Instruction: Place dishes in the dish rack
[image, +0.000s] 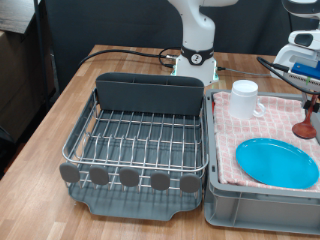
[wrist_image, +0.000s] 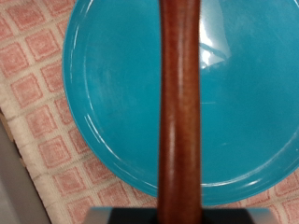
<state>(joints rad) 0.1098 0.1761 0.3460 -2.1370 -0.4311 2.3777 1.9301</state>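
Above the light-blue plate (wrist_image: 140, 103) on the checked cloth (image: 285, 125) beside the bare dish rack (image: 140, 135), the pincer (wrist_image: 177, 207) seems clamped on the stiff, light wooden spoon (wrist_image: 179, 103), best held mid-handle.

So the dish rack (image: 140, 140) sits on the table (image: 60, 95), taking up the exterior view's left and middle. Its tall back compartment (image: 148, 95) is at the far end, toward the robot base (image: 197, 62), and the row of discs (image: 130, 177) runs along the near edge. Right beside it, on the exterior view's right, is the tub (image: 250, 205), touching the rack or just about. A checked cloth (image: 265, 128) lies over the tub. On that cloth, the mug (image: 245, 97) stands at the far end and the plate (image: 277, 162) lies flat at the near end. In the wrist view the wooden spoon (wrist_image: 179, 112) stands directly over the plate (wrist_image: 112, 84).
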